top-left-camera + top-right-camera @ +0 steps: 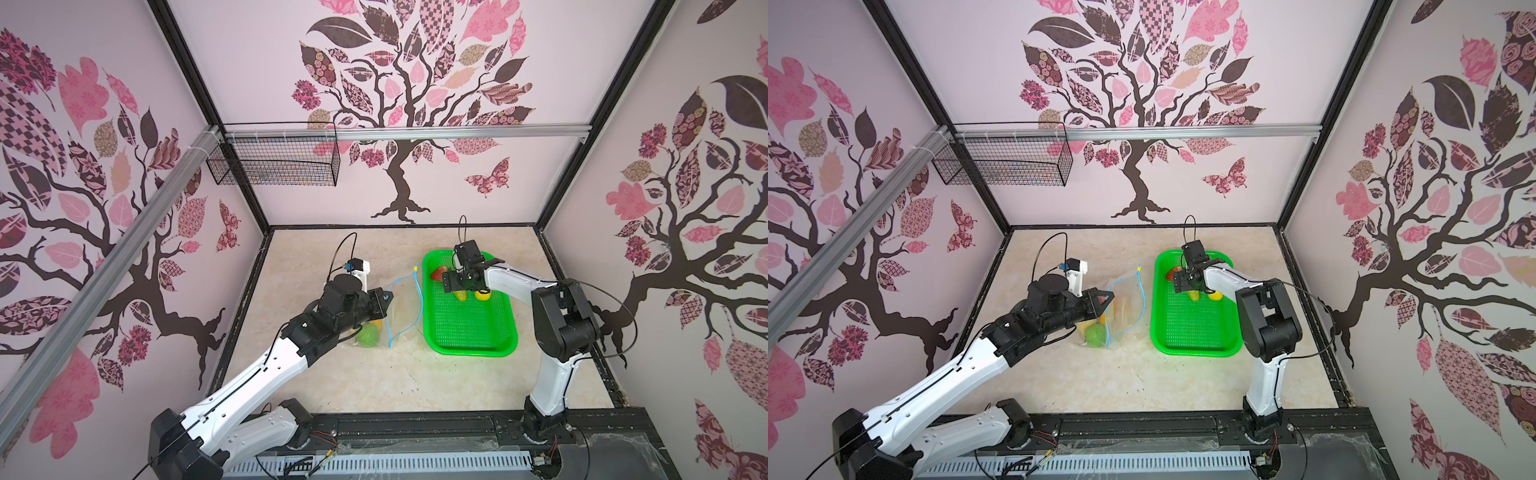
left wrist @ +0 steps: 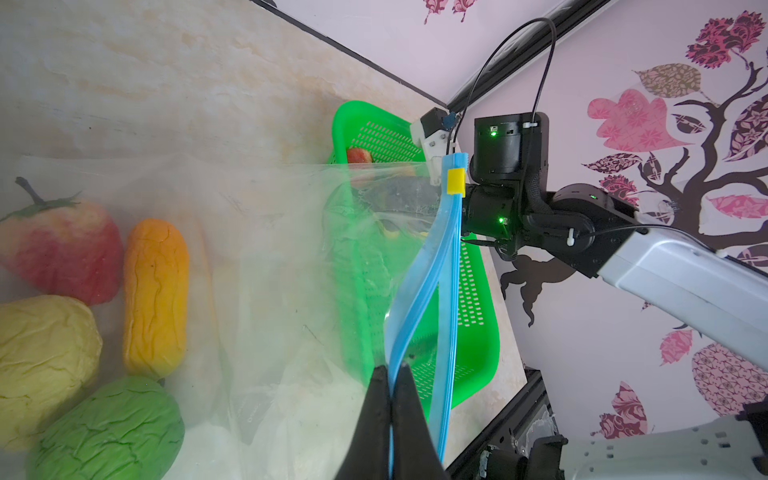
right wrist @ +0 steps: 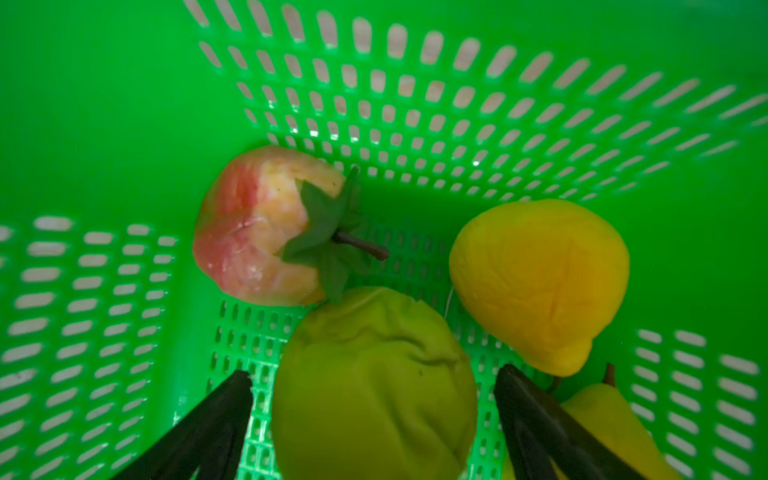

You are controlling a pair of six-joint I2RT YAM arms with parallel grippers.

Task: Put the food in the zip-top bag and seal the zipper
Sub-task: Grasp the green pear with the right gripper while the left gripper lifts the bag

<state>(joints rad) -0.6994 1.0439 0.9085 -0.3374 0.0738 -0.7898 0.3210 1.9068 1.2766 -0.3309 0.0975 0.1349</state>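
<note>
Right gripper [image 3: 374,372] wide astride a wrinkled green apple [image 3: 365,353] in slotted plastic basket [image 3: 104,104]; left gripper [image 2: 392,369] tight on blue zipper [image 2: 452,270].

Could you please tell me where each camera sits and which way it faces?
Both top views: overhead on the robot's side, looking down and forward at the table; left arm, right arm, bag and basket show.
Left wrist: on the left arm, looking along the left gripper, shut on the zipper; right arm beyond.
Right wrist: on the right arm, looking into the basket; open right gripper straddles a green fruit.
Shared: all views show the basket.
</note>
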